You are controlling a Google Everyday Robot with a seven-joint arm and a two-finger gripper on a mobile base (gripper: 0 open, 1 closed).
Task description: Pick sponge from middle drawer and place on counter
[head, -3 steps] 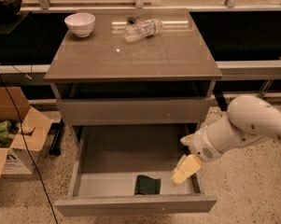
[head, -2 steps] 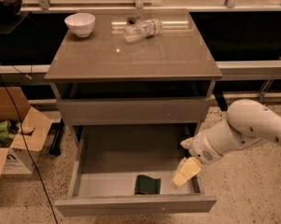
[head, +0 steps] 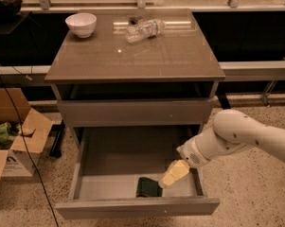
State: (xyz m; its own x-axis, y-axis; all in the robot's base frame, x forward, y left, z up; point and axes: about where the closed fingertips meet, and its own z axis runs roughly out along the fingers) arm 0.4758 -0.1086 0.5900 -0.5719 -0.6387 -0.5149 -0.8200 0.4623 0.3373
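The sponge (head: 148, 187) is a small dark green pad lying flat on the pale floor of the open middle drawer (head: 132, 205), near its front right. My gripper (head: 174, 173) hangs over the drawer's right side, just right of the sponge and slightly above it, not touching it. The white arm reaches in from the right. The counter (head: 132, 56) is the glossy grey-brown top of the cabinet.
A white bowl (head: 81, 24) stands at the counter's back left and a clear plastic bottle (head: 145, 29) lies at its back middle. A closed grey drawer front (head: 132, 112) sits above the open drawer. An open cardboard box (head: 12, 141) stands on the floor at left.
The gripper has crept slightly down and left toward the sponge. The sponge and drawer have not moved.
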